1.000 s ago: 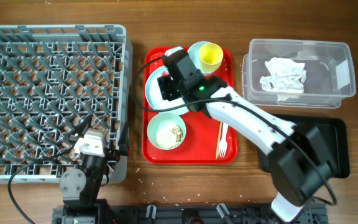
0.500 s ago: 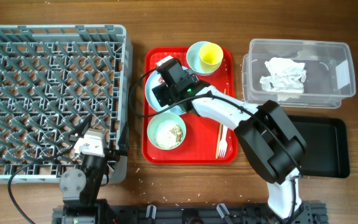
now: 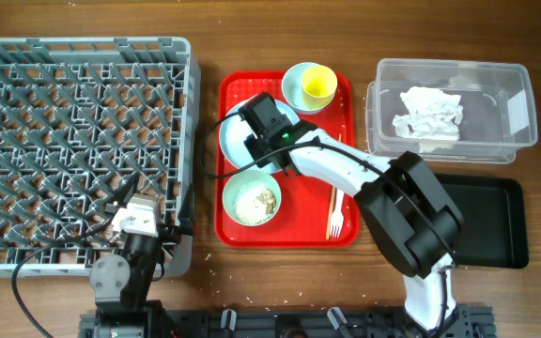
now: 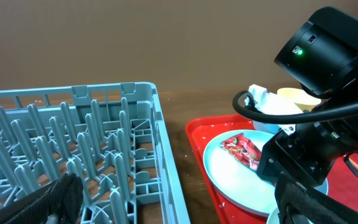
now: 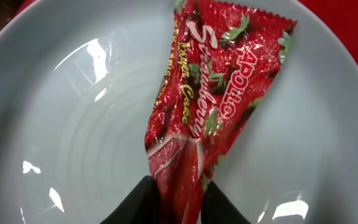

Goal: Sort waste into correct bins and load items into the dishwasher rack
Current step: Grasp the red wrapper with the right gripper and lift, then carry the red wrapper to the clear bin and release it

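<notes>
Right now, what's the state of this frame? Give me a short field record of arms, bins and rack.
right gripper: jaws closed on red wrapper, which lies on the blue plate
left gripper: jaws open, at the rack's near edge, holding nothing
clear tub: white tissue inside
black tray: nothing seen in it
rack: no dishes loaded
red tray: also carries scrap bowl, yellow cup, fork

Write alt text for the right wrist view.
A red Apollo strawberry snack wrapper lies on a pale blue plate, its lower end pinched between the right gripper's two black fingertips at the bottom edge. The plate fills nearly the whole frame.
</notes>
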Available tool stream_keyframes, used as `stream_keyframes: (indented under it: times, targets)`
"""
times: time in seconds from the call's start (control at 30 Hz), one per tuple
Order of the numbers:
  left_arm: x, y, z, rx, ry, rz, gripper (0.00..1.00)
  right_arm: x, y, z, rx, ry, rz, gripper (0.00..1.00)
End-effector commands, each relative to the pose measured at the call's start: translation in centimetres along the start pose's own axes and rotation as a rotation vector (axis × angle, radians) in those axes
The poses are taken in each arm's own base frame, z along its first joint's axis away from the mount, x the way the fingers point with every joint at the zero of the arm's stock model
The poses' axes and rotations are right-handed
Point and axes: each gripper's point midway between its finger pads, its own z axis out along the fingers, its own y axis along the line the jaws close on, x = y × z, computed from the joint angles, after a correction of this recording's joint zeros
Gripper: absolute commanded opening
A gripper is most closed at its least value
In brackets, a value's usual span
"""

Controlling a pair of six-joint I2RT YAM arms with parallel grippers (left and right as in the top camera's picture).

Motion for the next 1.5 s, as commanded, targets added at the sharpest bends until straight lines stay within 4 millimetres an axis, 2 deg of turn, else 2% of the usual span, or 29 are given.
stream_keyframes:
  times: [0.0,0.1,0.2,0.27,0.37,0.4,0.47,0.57,0.67,0.87,0.97,1.0,1.03,1.07,1.1,1.2,1.3,1.4,1.47]
  targets:
    - [0.2,-0.1,0.0,0.001,0.002,-0.006,1.0,0.2,0.0,-0.3,0.0,0.011,-0.005,0.04]
    - [0.2,-0.1,0.0,0.001,0.002,-0.006,1.0,-2.5,0.5,-3.7,-0.05,-0.08,0.006,0.04]
    - [0.2,-0.1,0.0,0.001,0.002,-0.006,1.0,-5.7,-0.1,-8.5,-0.048,-0.204,0.022,0.04]
    - [0.2,-0.1,0.0,0.001,0.002,-0.006,1.0,-7.0,-2.0,-11.1,0.021,-0.264,0.049,0.04]
    - [0.2,-0.1,0.0,0.001,0.002,-0.006,1.0,-7.5,-8.1,-13.5,0.212,-0.32,0.258,0.04]
    - [0.2,-0.1,0.0,0.001,0.002,-0.006,1.0,-7.0,-10.6,-13.8,0.27,-0.313,0.325,0.04]
    - [0.2,-0.1,0.0,0.001,0.002,-0.006,1.0,-5.2,-14.1,-13.5,0.321,-0.262,0.418,0.04]
    - [0.2,-0.1,0.0,0.001,0.002,-0.006,1.0,-1.1,-20.0,-13.4,0.4,-0.165,0.641,0.04]
    - [0.2,-0.1,0.0,0.001,0.002,-0.006,1.0,3.3,-25.3,-13.6,0.403,-0.075,0.842,0.04]
    - [0.2,-0.1,0.0,0.001,0.002,-0.006,1.0,9.6,-31.7,-14.6,0.393,0.009,1.081,0.04]
    - [0.2,-0.1,0.0,0.001,0.002,-0.006,1.0,10.7,-32.8,-14.7,0.364,0.014,1.125,0.08]
    - [0.2,-0.1,0.0,0.001,0.002,-0.006,1.0,10.9,-33.0,-14.8,0.361,0.013,1.132,0.16]
    - [0.2,-0.1,0.0,0.001,0.002,-0.006,1.0,11.1,-33.2,-14.9,0.366,0.013,1.139,0.45]
    - [0.2,-0.1,0.0,0.001,0.002,-0.006,1.0,11.1,-33.3,-14.9,0.366,0.015,1.13,0.84]
    - [0.2,-0.1,0.0,0.001,0.002,-0.006,1.0,11.1,-33.2,-14.9,0.364,0.019,1.108,1.0]
    - [0.2,-0.1,0.0,0.001,0.002,-0.006,1.0,11.8,-32.6,-15.2,0.356,0.071,1.037,1.0]
    - [0.2,-0.1,0.0,0.001,0.002,-0.006,1.0,11.8,-32.0,-17.0,0.356,0.072,1.041,1.0]
    - [0.2,-0.1,0.0,0.001,0.002,-0.006,1.0,9.6,-31.1,-19.6,0.287,-0.03,1.034,1.0]
    - [0.2,-0.1,0.0,0.001,0.002,-0.006,1.0,7.3,-29.1,-21.4,0.153,-0.112,1.021,1.0]
